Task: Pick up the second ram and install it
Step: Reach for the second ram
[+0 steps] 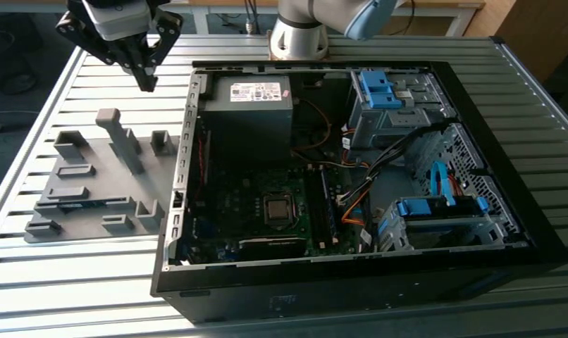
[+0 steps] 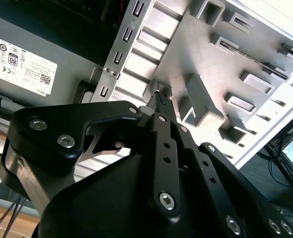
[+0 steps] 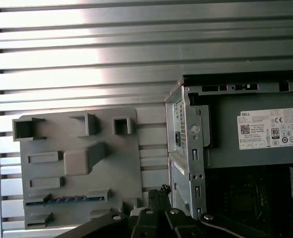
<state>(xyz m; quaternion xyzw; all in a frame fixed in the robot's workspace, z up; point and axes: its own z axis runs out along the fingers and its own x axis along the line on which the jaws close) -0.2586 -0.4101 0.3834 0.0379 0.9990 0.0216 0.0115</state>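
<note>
From where I stand, a flat grey plastic holder plate (image 1: 106, 184) studded with grey blocks lies on the slatted aluminium bench (image 1: 106, 282), near the bench's edge at the exterior view's left. The second ram, a long thin dark circuit-board stick (image 1: 84, 205) with a bluish tint along it, stands on its long edge in a slot of that plate, towards the plate's end away from the arm's base (image 1: 298, 35). A tall grey block (image 1: 124, 144) stands upright near the plate's other end.

Above that other end hangs the black two-fingered pincer (image 1: 149, 83), raised clear of the bench and well apart from the stick. Its fingertips are pressed together to a point and hold nothing.

Just beside the plate, towards the bench's middle, the open black computer case (image 1: 359, 289) lies on its side. Inside are a grey power supply box (image 1: 251, 105) in the corner nearest the pincer, a dark motherboard (image 1: 256, 211) below it, and blue plastic drive caddies (image 1: 378, 88) along the case's side at the exterior view's right.
</note>
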